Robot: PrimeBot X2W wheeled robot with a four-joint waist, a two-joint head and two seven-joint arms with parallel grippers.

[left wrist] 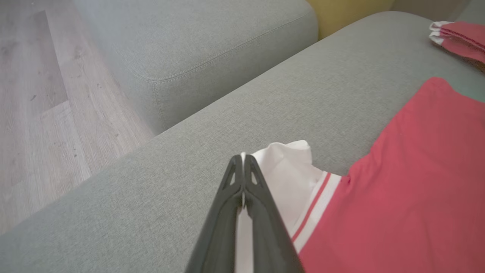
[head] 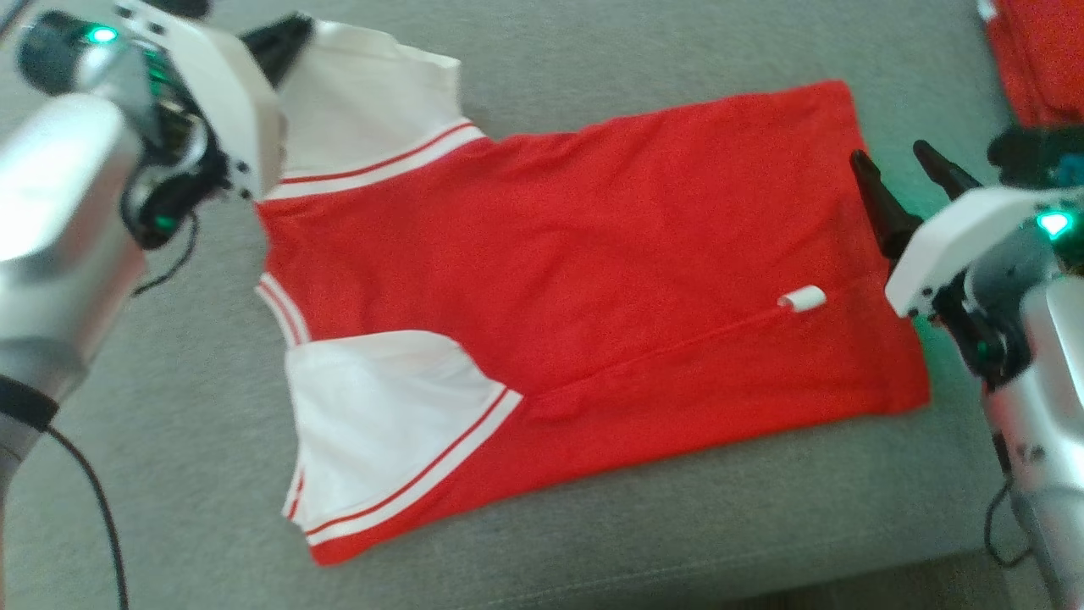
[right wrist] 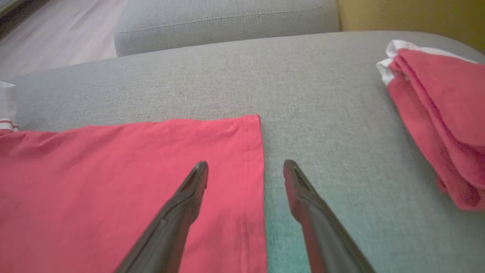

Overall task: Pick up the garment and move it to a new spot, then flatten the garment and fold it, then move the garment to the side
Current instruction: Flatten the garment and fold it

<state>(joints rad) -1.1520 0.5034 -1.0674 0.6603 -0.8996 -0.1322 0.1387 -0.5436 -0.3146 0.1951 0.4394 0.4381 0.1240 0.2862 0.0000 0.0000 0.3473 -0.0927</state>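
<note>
The red T-shirt lay spread flat on the grey sofa cushion, with its white sleeves toward the left gripper and its hem toward the right gripper. The left gripper's jaws were pressed together on the edge of the far white sleeve. A sliver of white cloth showed between the fingers, and the rest of the sleeve lay just to the right of them. The right gripper's jaws stood spread, with the hem edge running between them: one finger was over the red cloth, the other over bare cushion. Whether they touched the fabric I could not tell. A small white tag sat on the shirt near those jaws. Folded red garments lay well to their right. Wood floor showed beyond the left jaws.
</note>
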